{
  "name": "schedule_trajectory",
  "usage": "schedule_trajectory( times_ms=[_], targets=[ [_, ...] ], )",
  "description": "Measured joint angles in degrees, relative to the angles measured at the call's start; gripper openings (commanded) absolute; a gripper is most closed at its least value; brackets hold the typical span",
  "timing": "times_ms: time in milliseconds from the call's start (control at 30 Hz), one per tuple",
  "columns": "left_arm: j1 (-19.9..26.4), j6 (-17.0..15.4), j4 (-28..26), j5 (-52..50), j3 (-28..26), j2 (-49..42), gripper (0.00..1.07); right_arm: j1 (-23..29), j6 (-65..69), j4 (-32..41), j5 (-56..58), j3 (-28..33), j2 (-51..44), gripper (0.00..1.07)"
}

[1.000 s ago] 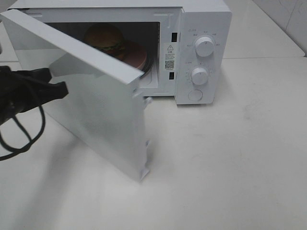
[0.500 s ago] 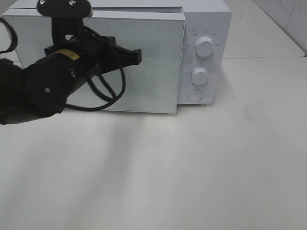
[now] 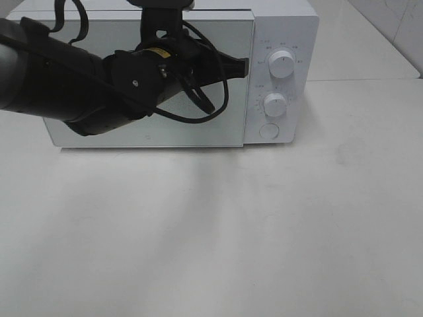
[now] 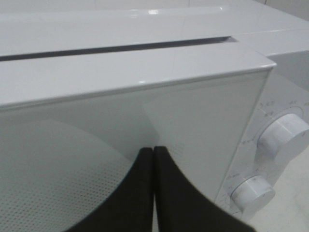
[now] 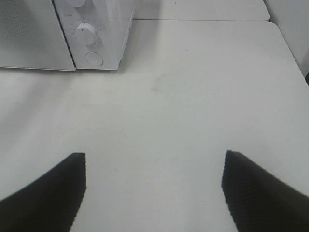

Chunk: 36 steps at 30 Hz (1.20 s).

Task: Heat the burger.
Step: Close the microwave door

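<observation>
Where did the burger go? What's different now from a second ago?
The microwave door swung almost shut, so the burger is now hidden behind it. The left gripper, shut the whole time, swept from the left side across the door's front to its right edge, near the knobs. Nothing was grabbed or let go. The microwave and both knobs stayed put.

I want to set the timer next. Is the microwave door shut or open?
Almost shut: the microwave door still stands slightly proud of the dial panel, a thin dark gap showing along its top; the shut left gripper is at its face.
</observation>
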Motion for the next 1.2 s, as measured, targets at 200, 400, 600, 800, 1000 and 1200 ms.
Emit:
schedule_trajectory(
  times_ms=[200, 400, 600, 800, 1000, 1200],
  targets=[
    [-0.2, 5.1, -4.3, 0.8, -3.1, 2.0, 0.00, 0.0, 0.0, 0.0, 0.0, 0.0, 0.0, 0.75],
    [-0.2, 6.8, -4.9, 1.9, -3.9, 2.3, 0.00, 0.0, 0.0, 0.0, 0.0, 0.0, 0.0, 0.75],
    [-1.5, 10.8, -6.3, 0.8, -2.3, 1.1, 0.00, 0.0, 0.0, 0.0, 0.0, 0.0, 0.0, 0.75],
    [-4.2, 15.5, -10.6, -0.4, 4.1, -3.8, 0.00, 0.0, 0.0, 0.0, 0.0, 0.0, 0.0, 0.75],
    [-5.3, 26.0, -23.8, 5.9, 12.8, -11.6, 0.84, 0.0, 0.0, 0.0, 0.0, 0.0, 0.0, 0.75],
    [-5.3, 35.9, -34.0, 9.3, 16.2, -16.1, 0.99, 0.0, 0.0, 0.0, 0.0, 0.0, 0.0, 0.75]
  ],
)
